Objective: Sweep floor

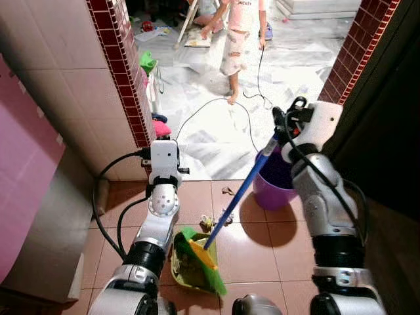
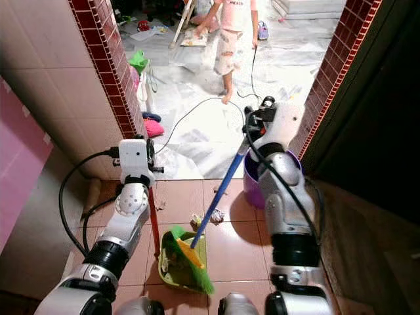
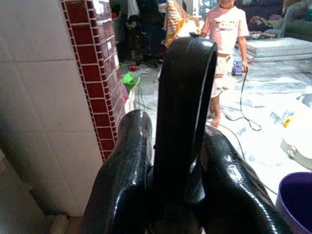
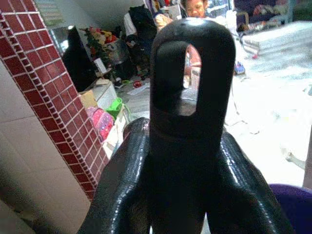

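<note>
A robot stands on a brown tiled floor (image 1: 262,246) at a doorway, broom (image 1: 237,198) in its right claw (image 1: 283,125) and dustpan (image 2: 178,262) in its left claw (image 2: 146,161). The right claw's fingers are pressed around the top of the blue broom handle, whose black hanging loop stands up between them in the right wrist view. From there the handle's long axis slants down and toward the robot's left, ending in a yellow and green head that rests in the green dustpan close to the robot's feet. The left claw pinches the top of the dustpan's red handle (image 2: 153,223), which runs nearly straight down to the pan. A small heap of litter (image 2: 209,216) lies on the tiles just beyond the pan's mouth, nearer the broom arm, so the next stroke would likely have to reach out past it and draw back. A purple bucket (image 1: 275,180) stands beside the right arm. A person (image 1: 237,39) stands beyond the doorway holding a cable (image 1: 216,105).
</note>
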Robot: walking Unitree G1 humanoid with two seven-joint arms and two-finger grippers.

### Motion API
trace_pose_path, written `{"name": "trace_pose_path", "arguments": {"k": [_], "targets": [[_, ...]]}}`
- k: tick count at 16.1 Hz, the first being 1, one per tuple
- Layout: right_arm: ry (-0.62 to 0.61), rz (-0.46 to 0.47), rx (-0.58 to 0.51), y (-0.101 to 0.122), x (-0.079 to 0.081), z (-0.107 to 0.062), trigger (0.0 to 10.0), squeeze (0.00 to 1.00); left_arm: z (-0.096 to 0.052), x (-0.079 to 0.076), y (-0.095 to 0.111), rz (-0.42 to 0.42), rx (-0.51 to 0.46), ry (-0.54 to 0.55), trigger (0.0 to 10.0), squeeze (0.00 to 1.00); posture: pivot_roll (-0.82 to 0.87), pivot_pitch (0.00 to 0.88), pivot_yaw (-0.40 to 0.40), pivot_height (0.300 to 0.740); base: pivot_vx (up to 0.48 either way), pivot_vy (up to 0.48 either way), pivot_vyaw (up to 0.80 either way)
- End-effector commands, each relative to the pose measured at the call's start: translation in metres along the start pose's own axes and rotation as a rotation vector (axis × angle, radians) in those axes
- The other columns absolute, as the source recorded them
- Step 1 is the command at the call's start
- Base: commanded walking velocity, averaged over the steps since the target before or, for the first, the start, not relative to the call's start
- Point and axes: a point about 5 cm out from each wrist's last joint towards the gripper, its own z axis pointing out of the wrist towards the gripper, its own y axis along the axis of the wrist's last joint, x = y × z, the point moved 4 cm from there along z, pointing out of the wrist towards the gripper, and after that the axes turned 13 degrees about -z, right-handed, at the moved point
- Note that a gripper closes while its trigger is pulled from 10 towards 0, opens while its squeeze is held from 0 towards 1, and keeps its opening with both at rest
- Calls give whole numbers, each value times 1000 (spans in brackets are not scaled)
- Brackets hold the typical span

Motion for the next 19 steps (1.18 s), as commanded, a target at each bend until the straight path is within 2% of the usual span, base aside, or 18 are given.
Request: {"name": "trace_pose_path", "arguments": {"k": [1, 2, 4, 6, 9, 13, 15, 17, 19], "targets": [[6, -137, -115, 30, -4, 1, 10000, 0, 10, 0, 21, -51, -68, 19, 10000, 0, -185, 0, 30, 740, 0, 0, 0], [3, -169, -129, 33, -7, 1, 10000, 0, 11, 1, 23, -62, -72, 26, 10000, 0, -185, 0, 30, 740, 0, 0, 0], [-81, -277, -140, 37, -32, 1, 10000, 0, 17, 11, 32, -112, -88, 57, 10000, 0, -165, 0, 33, 740, 0, 0, 0], [-142, -256, -85, 26, -54, -1, 10000, 0, 20, 14, 42, -165, -110, 73, 10000, 0, -147, 0, 21, 740, 0, 0, 0], [-143, -280, -74, 20, -58, -1, 10000, 0, 23, 17, 55, -234, -135, 105, 10000, 0, -130, 0, 9, 740, 0, 0, 0], [-150, -314, -91, 23, -60, 4, 10000, 0, 30, 20, 74, -311, -169, 128, 10000, 0, -141, 0, 3, 740, 0, 0, 0], [-177, -400, -88, 21, -67, 1, 10000, 0, 32, 22, 84, -342, -185, 135, 10000, 0, -159, 0, 5, 740, 0, 0, 0], [-224, -432, -47, 9, -76, -8, 10000, 0, 31, 25, 91, -358, -195, 136, 10000, 0, -158, 0, 16, 740, 0, 0, 0], [-244, -442, -22, -2, -78, -16, 10000, 0, 30, 26, 100, -374, -207, 130, 10000, 0, -150, 0, 24, 740, 0, 0, 0]]}}
